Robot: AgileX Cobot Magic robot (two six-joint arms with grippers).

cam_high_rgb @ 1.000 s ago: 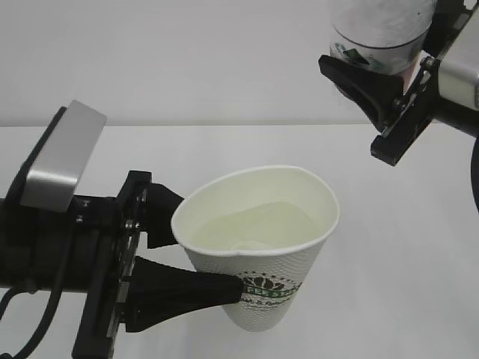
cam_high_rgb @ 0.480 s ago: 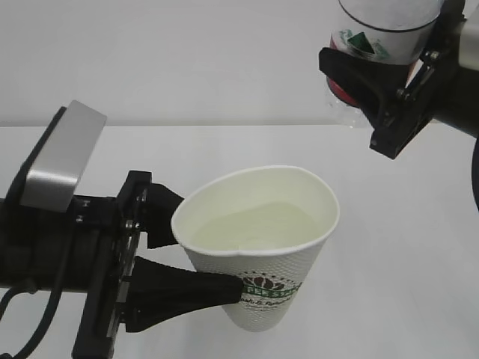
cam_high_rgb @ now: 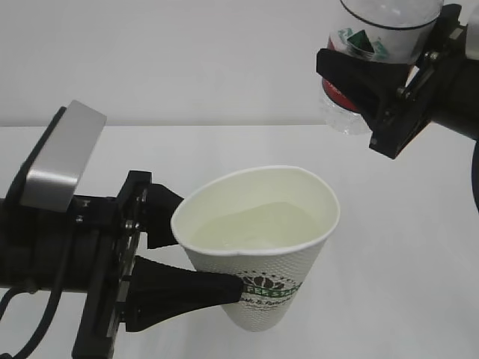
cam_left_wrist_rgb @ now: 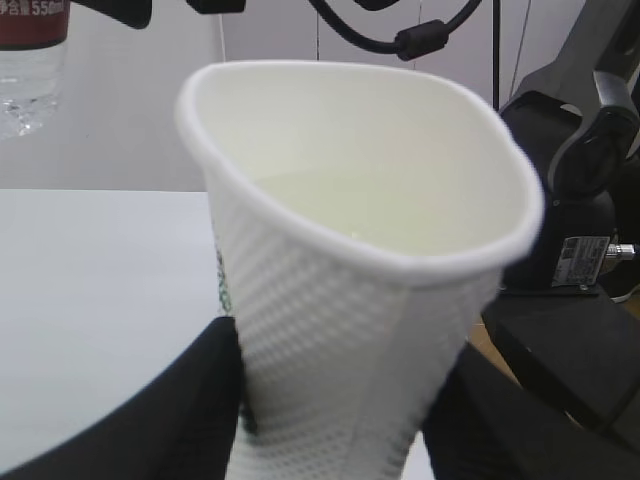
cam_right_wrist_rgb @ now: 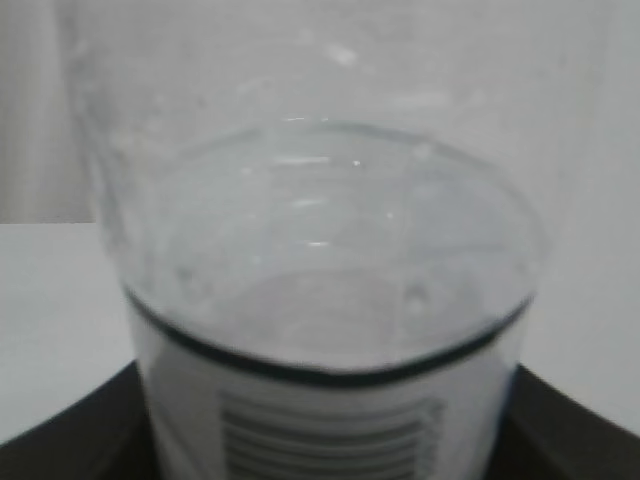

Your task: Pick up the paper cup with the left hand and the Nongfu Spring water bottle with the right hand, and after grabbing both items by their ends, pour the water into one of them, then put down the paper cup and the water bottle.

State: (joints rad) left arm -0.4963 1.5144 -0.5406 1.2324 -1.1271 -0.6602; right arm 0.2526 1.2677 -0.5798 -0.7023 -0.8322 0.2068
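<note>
The cup (cam_high_rgb: 258, 243) is pinched low on its wall between the jaws of the left hand (cam_high_rgb: 198, 258), one black finger pressed near the logo and the other against the far side. The rim is squeezed out of round into a blunt point, as seen in the left wrist view (cam_left_wrist_rgb: 360, 165), which suggests a firm grip. The cup is held clear of the table (cam_high_rgb: 419, 284), tilted slightly away from the jaws, with its mouth kept open and facing upward. Water (cam_high_rgb: 258, 228) is seen inside it, well below the rim, so the hold near the base appears chosen to leave the mouth free for pouring.

The bottle (cam_high_rgb: 378, 37) is clamped between the jaws of the right hand (cam_high_rgb: 374, 78), high and to the right of the cup and well apart from it. It is gripped around the labelled body, with a red band and clear plastic showing just below the near jaw (cam_high_rgb: 340, 108). Whether its mouth is up or down cannot be told from the exterior view. In the right wrist view the bottle (cam_right_wrist_rgb: 330, 300) fills the space between the jaws, with a barcode between them.

Pouring is judged to be done or nearly so, with setting both down on the table left.
</note>
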